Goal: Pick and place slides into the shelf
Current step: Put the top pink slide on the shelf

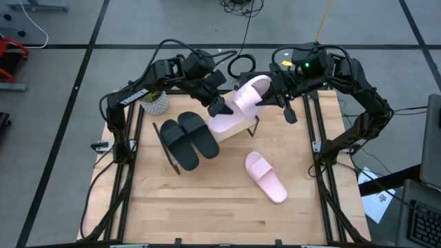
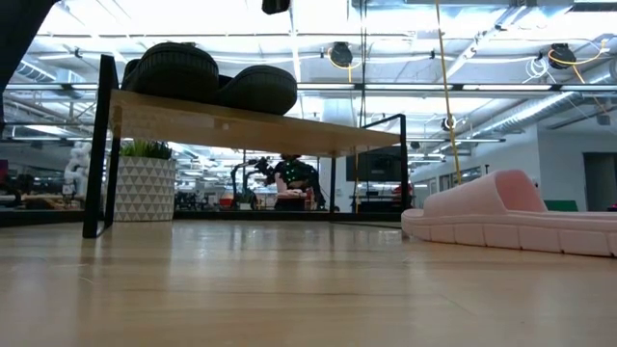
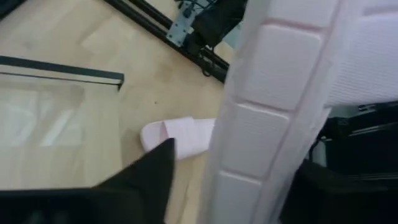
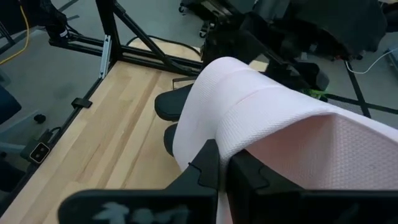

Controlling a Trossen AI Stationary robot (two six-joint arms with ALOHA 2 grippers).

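We find the raised pink slide [image 1: 242, 103] between both arms, right gripper [image 4: 225, 171] clamped on its strap, left gripper [image 1: 219, 107] closing on its sole edge, the shelf [image 1: 238, 129] directly beneath

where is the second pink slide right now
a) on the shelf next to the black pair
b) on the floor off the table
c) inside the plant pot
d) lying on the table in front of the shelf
d: the second pink slide lies flat on the bare table, apart from the shelf.
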